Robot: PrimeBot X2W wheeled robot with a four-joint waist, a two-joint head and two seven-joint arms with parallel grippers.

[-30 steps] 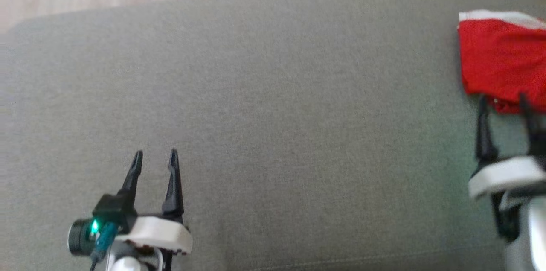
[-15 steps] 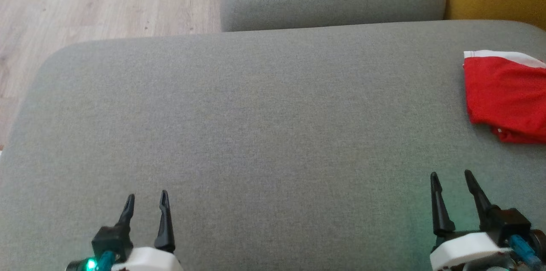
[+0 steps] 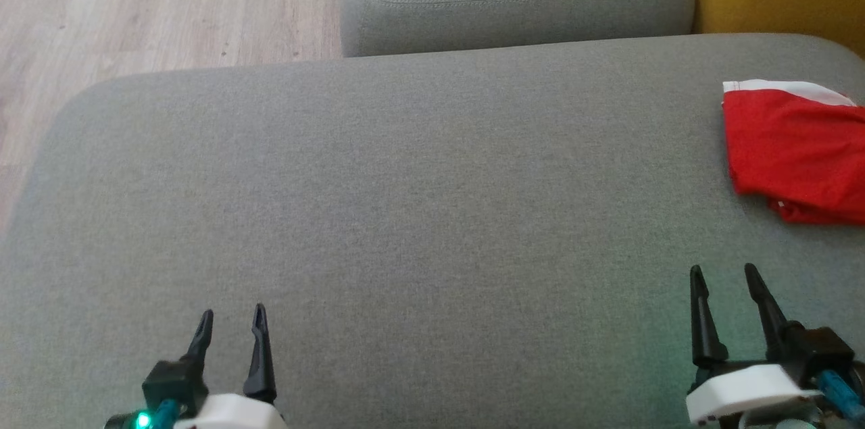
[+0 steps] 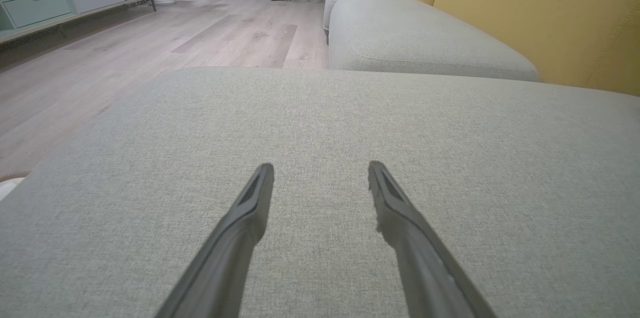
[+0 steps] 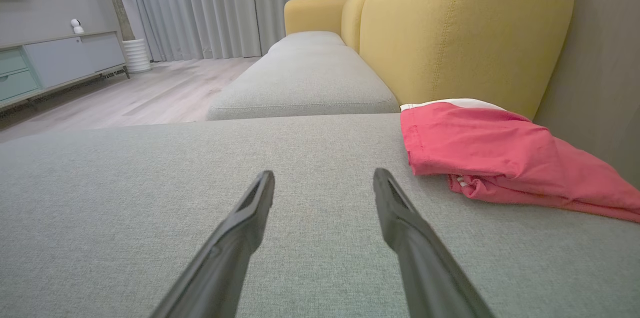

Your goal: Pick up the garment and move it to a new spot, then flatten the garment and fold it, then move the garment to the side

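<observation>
While the right hand (image 3: pixel 723 269) gapes, the garment (image 3: pixel 791 142) lies beyond.

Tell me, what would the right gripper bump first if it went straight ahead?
Probably nothing: the right gripper points along bare seat, and the garment lies just right of that line, though depth is unclear.

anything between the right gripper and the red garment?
Just bare grey cushion between right gripper and red garment, per the right wrist view.
</observation>
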